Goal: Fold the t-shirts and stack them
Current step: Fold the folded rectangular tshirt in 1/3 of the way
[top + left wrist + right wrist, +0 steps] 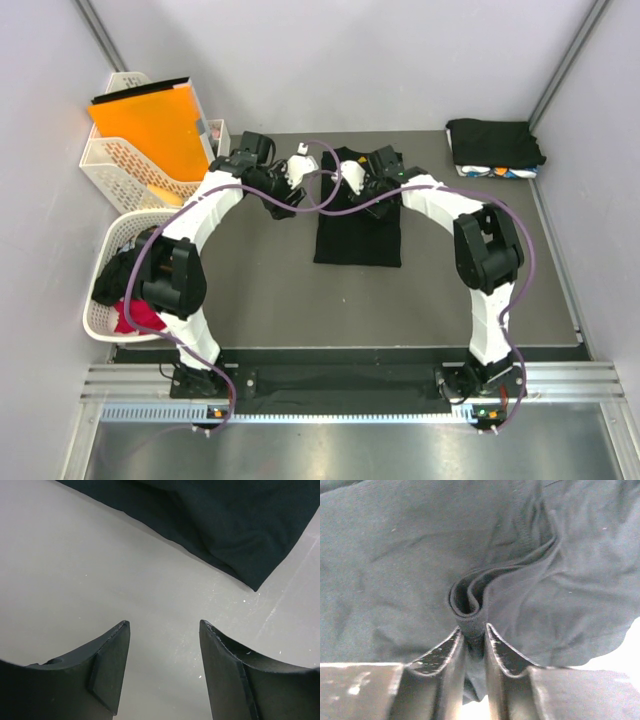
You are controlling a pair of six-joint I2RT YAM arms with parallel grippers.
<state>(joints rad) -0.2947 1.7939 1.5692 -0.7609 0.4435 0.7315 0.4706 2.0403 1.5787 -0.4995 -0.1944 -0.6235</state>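
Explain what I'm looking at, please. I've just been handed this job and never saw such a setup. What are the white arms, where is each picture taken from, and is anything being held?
Those are two robot arms bolted at the near edge of a grey table. The wide picture looks down from above and behind them. The other two come from a camera on each wrist, with that arm's own two fingers at the bottom. A black t-shirt lies spread in the middle of the table. The right gripper is pinched shut on a fold of it, at the shirt's far end. The left gripper is open over bare table beside the shirt and holds nothing. At the far right sits a stack of folded shirts. At the left are a white basket with clothes in it and an orange folder.
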